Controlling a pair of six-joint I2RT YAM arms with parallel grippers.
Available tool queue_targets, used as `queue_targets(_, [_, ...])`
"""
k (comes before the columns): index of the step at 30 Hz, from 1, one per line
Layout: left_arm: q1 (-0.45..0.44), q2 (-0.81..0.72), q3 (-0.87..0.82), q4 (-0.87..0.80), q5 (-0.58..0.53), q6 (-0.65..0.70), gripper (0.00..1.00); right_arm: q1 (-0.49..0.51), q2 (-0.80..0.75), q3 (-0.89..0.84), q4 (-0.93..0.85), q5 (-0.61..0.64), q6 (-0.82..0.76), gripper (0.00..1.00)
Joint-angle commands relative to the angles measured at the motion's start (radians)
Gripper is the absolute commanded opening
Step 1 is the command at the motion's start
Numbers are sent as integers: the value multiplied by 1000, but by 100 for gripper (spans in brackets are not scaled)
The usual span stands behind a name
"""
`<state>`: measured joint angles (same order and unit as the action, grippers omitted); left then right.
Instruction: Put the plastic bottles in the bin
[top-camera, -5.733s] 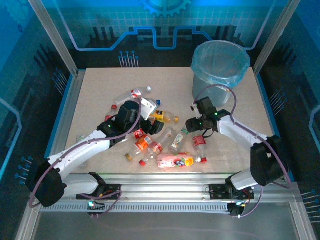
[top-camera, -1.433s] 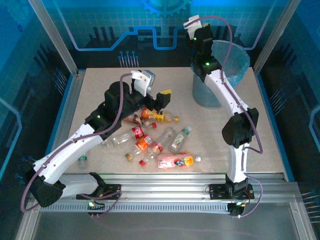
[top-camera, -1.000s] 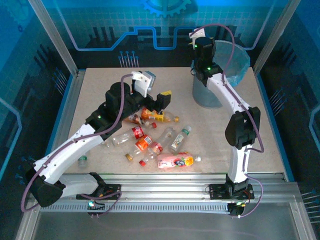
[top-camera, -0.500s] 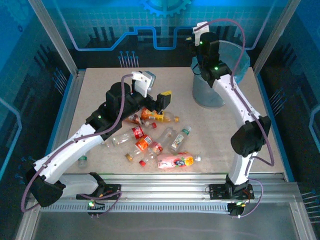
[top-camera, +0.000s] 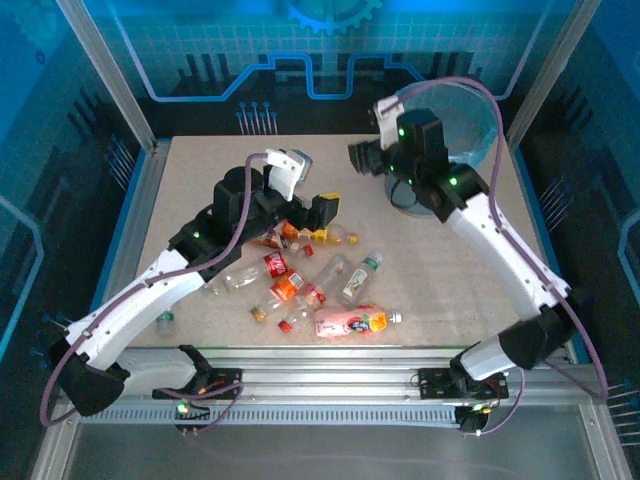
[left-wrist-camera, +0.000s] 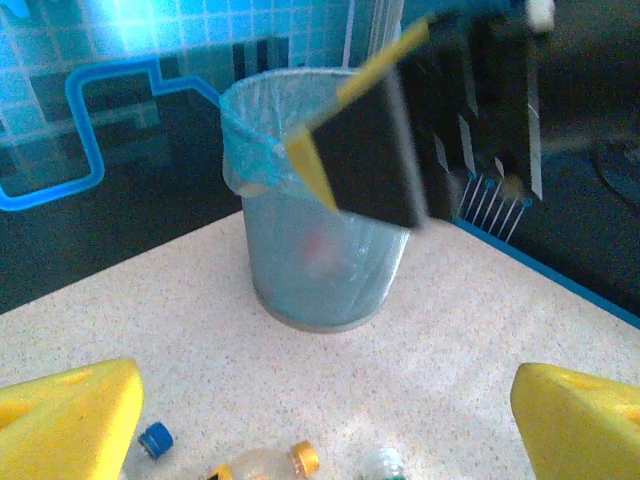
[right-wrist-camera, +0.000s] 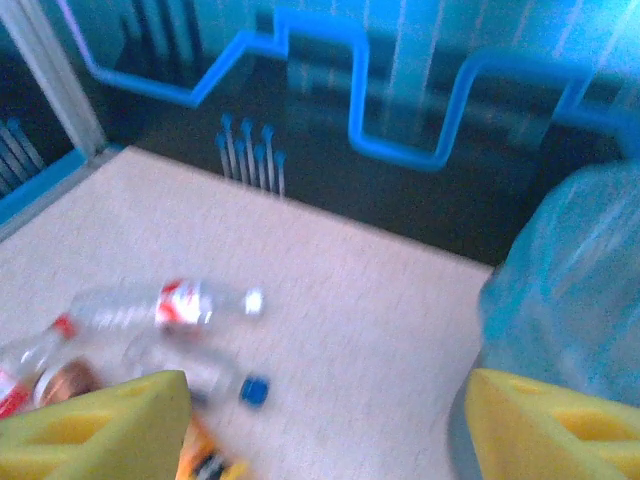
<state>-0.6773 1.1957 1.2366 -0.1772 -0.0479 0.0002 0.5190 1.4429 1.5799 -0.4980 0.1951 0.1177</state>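
Several plastic bottles (top-camera: 300, 275) lie in a loose pile at the table's middle, among them a pink-labelled one (top-camera: 350, 322) and a green-capped one (top-camera: 362, 277). The bin (top-camera: 470, 110), grey with a light-blue bag, stands at the back right, partly behind the right arm. My left gripper (top-camera: 318, 212) hovers open over the pile's far edge; from its wrist I see the bin (left-wrist-camera: 320, 260) and a yellow-capped bottle (left-wrist-camera: 285, 462) between my yellow fingertips (left-wrist-camera: 65, 425). My right gripper (top-camera: 362, 160) hangs open and empty just left of the bin. Its blurred wrist view shows a red-labelled bottle (right-wrist-camera: 170, 305).
One small bottle (top-camera: 165, 322) lies apart near the front left edge. A blue-capped bottle lies on the table behind the pile. Bare tabletop (top-camera: 440, 260) stretches between the pile and the right edge. Metal posts and glass walls enclose the table.
The right arm has risen and moved back from the pile's right side to beside the bin. The red-labelled bottle that lay by the right gripper earlier is gone from the table. The left arm has risen too.
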Motion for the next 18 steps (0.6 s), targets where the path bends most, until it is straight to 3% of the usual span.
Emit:
queue_targets(1, [-7, -36, -38, -50, 29, 13, 95, 22, -95, -167, -100, -133, 83, 74])
queue_targets(5, [-7, -43, -83, -76, 48, 23, 94, 24, -218, -370, -145, -172, 175, 74])
queue_targets(10, [-25, -47, -157, -64, 106, 34, 93, 22, -386, -609, -210, -155, 483, 71])
queue_targets(18, [-295, -21, -269, -31, 112, 366, 95, 24, -689, -992, -186, -199, 916, 59])
